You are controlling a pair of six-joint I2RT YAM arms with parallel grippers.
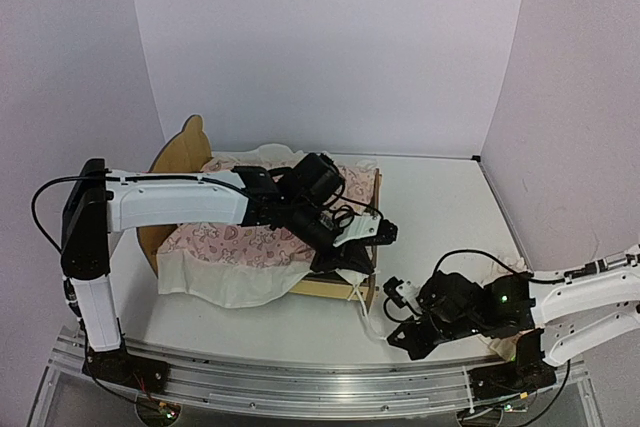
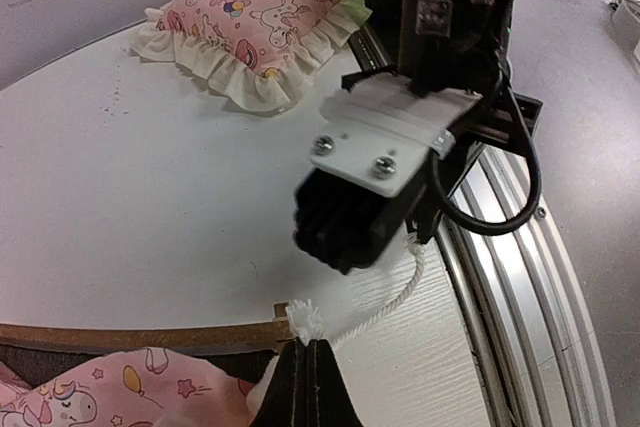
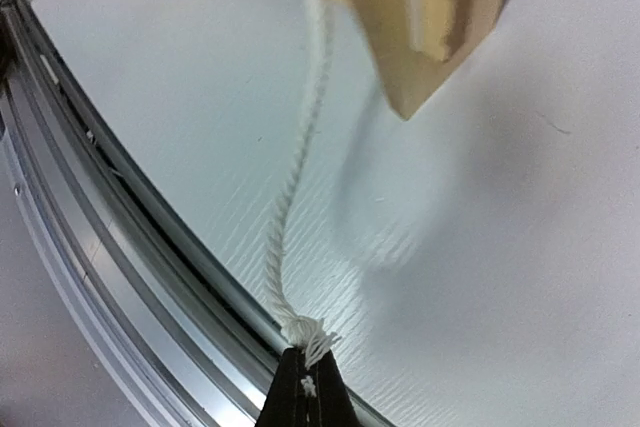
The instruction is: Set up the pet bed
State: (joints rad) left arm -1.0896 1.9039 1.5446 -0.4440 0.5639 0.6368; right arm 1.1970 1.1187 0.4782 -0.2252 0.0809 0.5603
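The pet bed [image 1: 180, 152], a plywood frame with an eared headboard, stands left of centre with a pink printed cover [image 1: 250, 242] draped over it. My left gripper [image 1: 357, 269] is at the bed's near right corner, shut on the frayed end of a white cord [image 2: 385, 307] just past the side rail [image 2: 150, 335]. My right gripper [image 1: 393, 319] is close by near the front edge, shut on a frayed cord end [image 3: 312, 332]. That cord runs up toward the bed's wooden corner [image 3: 440, 7]. The right gripper body [image 2: 350, 222] fills the upper right of the left wrist view.
A small pink ruffled pillow [image 2: 255, 22] lies on the table beyond the right gripper, next to the aluminium rail [image 2: 520, 277] along the near edge. The rail also shows in the right wrist view [image 3: 110, 237]. White walls close the back and sides.
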